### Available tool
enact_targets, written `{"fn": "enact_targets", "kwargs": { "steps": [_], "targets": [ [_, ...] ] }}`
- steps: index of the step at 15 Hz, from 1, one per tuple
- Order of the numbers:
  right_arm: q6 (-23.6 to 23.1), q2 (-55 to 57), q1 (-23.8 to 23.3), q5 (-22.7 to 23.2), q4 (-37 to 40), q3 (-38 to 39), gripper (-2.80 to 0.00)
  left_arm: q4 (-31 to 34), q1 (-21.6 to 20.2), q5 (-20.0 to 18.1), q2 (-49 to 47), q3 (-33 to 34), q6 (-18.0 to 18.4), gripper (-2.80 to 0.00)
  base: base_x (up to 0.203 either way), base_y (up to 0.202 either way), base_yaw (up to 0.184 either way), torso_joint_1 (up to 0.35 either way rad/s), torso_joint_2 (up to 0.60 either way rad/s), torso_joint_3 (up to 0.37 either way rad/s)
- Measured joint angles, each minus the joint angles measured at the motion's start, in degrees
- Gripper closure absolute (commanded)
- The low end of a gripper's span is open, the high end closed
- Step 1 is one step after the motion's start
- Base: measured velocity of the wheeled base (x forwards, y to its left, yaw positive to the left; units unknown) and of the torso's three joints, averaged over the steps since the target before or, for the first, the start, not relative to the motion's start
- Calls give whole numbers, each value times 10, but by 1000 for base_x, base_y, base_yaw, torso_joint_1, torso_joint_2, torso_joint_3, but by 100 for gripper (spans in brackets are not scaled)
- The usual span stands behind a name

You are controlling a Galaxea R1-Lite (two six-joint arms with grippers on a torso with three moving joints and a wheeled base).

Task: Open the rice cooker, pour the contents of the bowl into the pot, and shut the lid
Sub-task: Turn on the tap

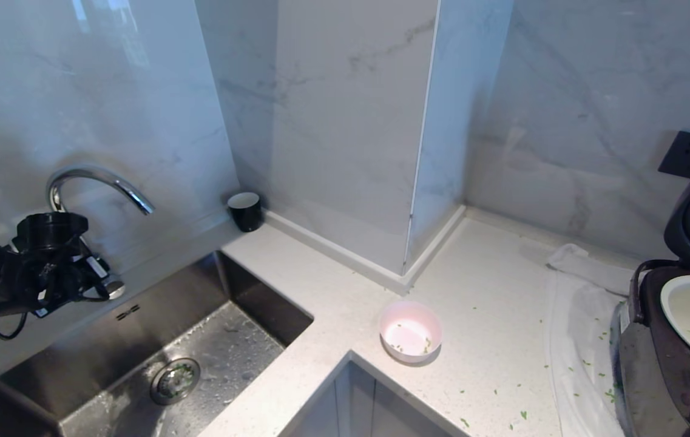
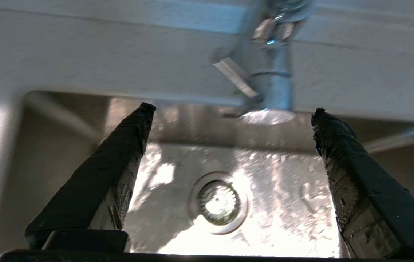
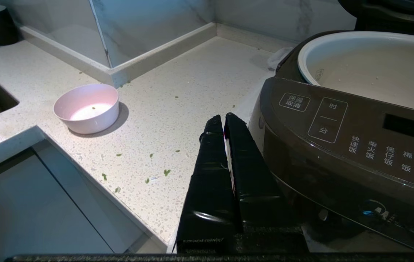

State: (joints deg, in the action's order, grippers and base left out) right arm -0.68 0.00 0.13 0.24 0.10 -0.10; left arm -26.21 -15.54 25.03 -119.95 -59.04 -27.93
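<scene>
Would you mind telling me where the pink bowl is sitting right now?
In the head view the pink bowl stands upright on the white counter near its inner front corner, between the sink on the left and the open rice cooker on the right.

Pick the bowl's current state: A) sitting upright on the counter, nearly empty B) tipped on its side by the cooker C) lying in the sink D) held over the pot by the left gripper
A: the bowl stands upright on the counter near its corner edge with only a few green bits inside, while the left gripper hangs open and empty above the sink, and the pot sits in the open cooker far to the right.
</scene>
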Motion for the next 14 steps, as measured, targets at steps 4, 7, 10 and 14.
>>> {"fn": "enact_targets", "kwargs": {
  "steps": [4, 7, 10, 14],
  "targets": [
    [0, 0, 0, 0, 0, 0, 0, -12, -6, 0, -35, -35, -3, -280, 0, 0, 0, 0, 0, 0],
    [0, 0, 0, 0, 0, 0, 0, -14, -13, -1, -43, -45, -2, -280, 0, 0, 0, 0, 0, 0],
    [0, 0, 0, 0, 0, 0, 0, -13, -27, -5, -47, -51, 4, -280, 0, 0, 0, 0, 0, 0],
    [0, 0, 0, 0, 0, 0, 0, -3, -52, -20, -38, -79, 19, -280, 0, 0, 0, 0, 0, 0]
  ]
}}
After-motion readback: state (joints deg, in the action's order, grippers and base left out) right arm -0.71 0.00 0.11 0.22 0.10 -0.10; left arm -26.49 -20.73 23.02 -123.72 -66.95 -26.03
